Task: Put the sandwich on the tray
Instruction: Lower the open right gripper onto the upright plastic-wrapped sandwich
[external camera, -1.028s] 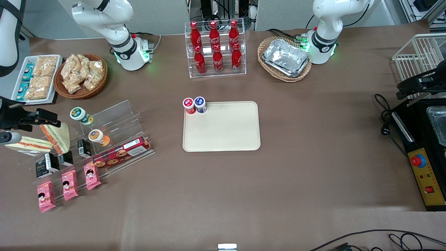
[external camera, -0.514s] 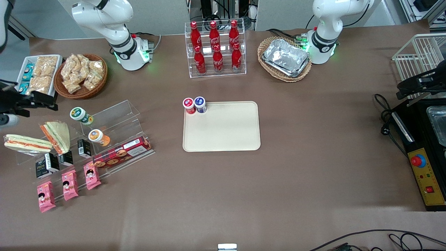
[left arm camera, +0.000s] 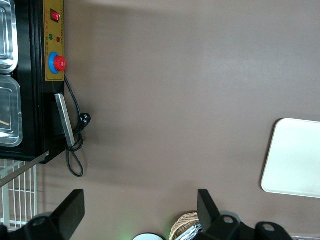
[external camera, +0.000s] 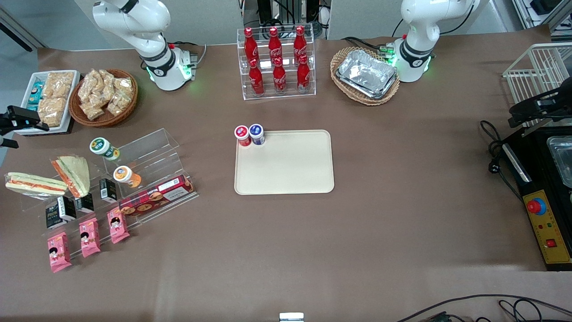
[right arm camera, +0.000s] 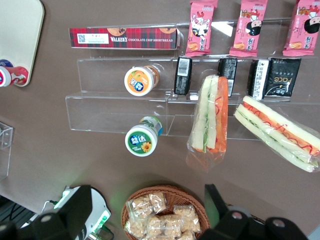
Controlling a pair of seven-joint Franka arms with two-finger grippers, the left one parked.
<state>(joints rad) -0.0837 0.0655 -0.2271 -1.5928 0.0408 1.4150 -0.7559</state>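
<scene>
Lab (mock shop): robot arms (external camera: 152, 40), snack racks (external camera: 134, 179).

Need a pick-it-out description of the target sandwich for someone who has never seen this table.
Find the clear acrylic stepped rack toward the working arm's end of the table. The sandwich lies at its outermost end, beside a triangular sandwich. It is the long pale wedge with an orange-red stripe, not greenish-faced. The hand hovers near the white snack tray.
</scene>
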